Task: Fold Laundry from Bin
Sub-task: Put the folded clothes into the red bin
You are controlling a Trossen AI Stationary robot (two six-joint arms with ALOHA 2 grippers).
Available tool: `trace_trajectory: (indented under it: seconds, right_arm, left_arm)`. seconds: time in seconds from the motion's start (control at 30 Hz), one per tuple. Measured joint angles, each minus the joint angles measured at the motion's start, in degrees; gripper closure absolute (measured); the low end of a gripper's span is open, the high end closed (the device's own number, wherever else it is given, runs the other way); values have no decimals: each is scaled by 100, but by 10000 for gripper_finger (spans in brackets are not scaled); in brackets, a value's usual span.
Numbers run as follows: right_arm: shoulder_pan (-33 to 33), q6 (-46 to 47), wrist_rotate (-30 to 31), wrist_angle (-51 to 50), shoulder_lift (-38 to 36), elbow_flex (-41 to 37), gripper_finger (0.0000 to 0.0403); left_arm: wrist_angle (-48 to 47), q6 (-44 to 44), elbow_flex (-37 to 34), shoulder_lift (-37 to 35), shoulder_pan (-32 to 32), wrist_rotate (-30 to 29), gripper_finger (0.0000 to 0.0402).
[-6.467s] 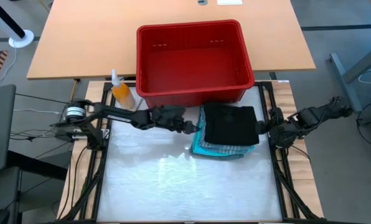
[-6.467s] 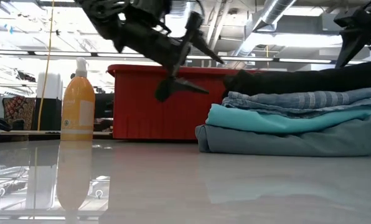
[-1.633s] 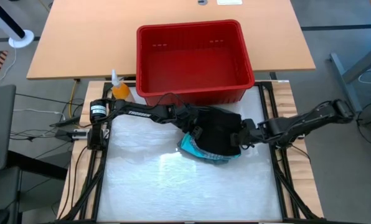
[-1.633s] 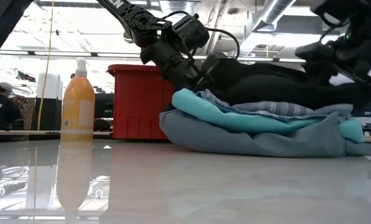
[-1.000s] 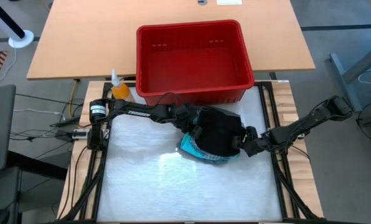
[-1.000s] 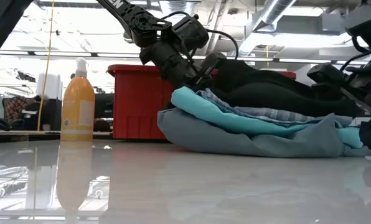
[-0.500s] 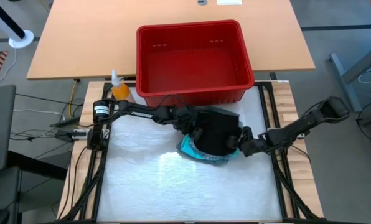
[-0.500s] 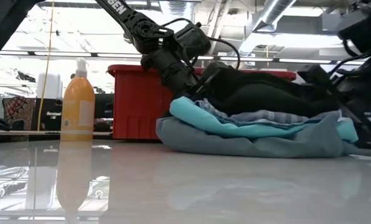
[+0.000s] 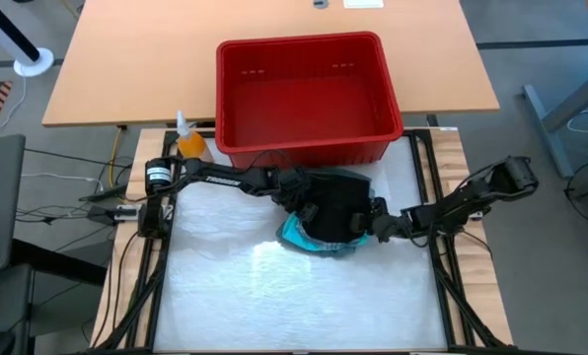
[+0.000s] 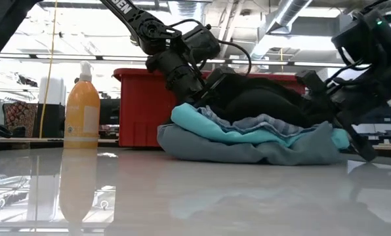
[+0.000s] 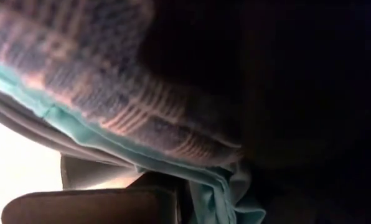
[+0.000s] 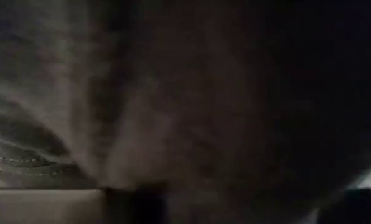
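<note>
Glossy white desk [image 9: 225,286], red bin [image 9: 304,94] at far edge, orange bottle [image 10: 82,108] beside it. Laundry stack of 4 just in front of bin: grey-green garment [image 10: 248,149] lowest, turquoise [image 10: 202,121], striped shirt [image 10: 261,123], black garment [image 9: 338,207] on top. Left claw [image 9: 309,210] clenched on stack's left edge. Right claw [image 9: 378,225] pressed against stack's right side; grip state: cannot tell.
</note>
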Motion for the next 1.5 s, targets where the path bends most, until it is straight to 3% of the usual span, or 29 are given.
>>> trace_trajectory:
  seconds: [0.17,0.47,0.67,0.87,1.1,1.23,1.33,1.5]
  right_arm:
    - [-81,-329,-130,-113,-271,41,229]
    - [-96,-878,-31,-671,-1773,182,232]
    - [-187,-1514,-5,-2075,-2690,921,233]
    - [-359,-2361,-1,-3134,-3115,1973,233]
    - [-605,-3534,-5,-3773,-3045,3602,241]
    - [-1129,-4180,-165,-3935,-2722,4394,243]
    - [-1890,-4541,-759,-4001,-2322,4860,243]
    - [-3427,-5059,-2242,-4058,-1411,5661,243]
  left_arm:
    - [114,271,-10,-85,1,-7,340]
    - [142,583,-28,-844,127,20,340]
    - [231,495,-24,-1299,133,12,340]
    - [438,363,-9,-1943,144,-99,340]
    - [919,303,23,-2809,152,-513,340]
    - [1175,315,74,-3107,349,-840,340]
    - [1093,351,233,-3148,681,-968,340]
    - [750,522,586,-3129,1423,-927,340]
